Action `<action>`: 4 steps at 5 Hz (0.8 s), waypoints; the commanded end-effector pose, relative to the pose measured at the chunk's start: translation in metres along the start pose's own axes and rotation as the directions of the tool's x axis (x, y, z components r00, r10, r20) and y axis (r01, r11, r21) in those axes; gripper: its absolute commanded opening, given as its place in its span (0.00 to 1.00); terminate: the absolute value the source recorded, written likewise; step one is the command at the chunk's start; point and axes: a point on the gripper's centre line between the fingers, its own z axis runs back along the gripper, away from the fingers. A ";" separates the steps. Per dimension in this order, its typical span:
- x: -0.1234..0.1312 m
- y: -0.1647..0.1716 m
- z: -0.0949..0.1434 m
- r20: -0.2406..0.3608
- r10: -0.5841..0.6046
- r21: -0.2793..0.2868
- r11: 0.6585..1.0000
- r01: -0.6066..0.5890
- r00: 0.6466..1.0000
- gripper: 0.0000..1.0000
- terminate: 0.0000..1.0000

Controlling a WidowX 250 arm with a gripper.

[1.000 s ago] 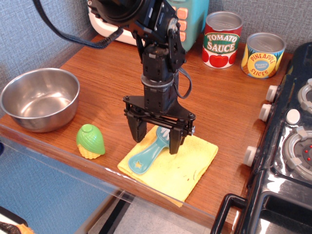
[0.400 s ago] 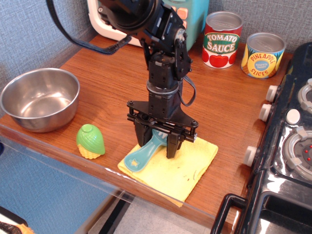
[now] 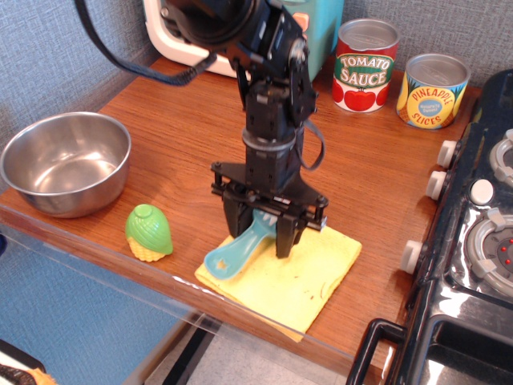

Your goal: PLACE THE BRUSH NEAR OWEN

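Observation:
The brush (image 3: pixel 240 253) has a teal handle with a star cutout. It lies on a yellow cloth (image 3: pixel 309 277) near the table's front edge, handle end pointing front-left and slightly raised. Its head is hidden between my fingers. My gripper (image 3: pixel 260 237) points straight down over the head, its jaws closed against it. Owen, the teal and cream toy oven (image 3: pixel 325 32), stands at the back of the table behind my arm, mostly hidden by it.
A steel bowl (image 3: pixel 64 160) sits at the left. A green and yellow toy corn (image 3: pixel 148 231) lies left of the cloth. A tomato sauce can (image 3: pixel 365 66) and a pineapple can (image 3: pixel 433 90) stand at the back right. A black stove (image 3: pixel 481 241) fills the right edge.
My gripper has stayed over the brush head and its jaws have narrowed onto it. The handle end has swung a little left and lifted slightly.

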 end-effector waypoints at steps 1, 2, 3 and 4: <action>0.022 0.042 0.086 0.217 0.079 -0.073 0.995 -0.064 0.973 0.00 0.00; 0.043 0.090 0.085 0.204 0.177 -0.062 0.984 -0.168 0.963 0.00 0.00; 0.061 0.132 0.080 0.205 0.237 -0.028 0.971 -0.236 0.950 0.00 0.00; 0.082 0.166 0.083 0.229 0.267 0.010 0.961 -0.277 0.936 0.00 0.00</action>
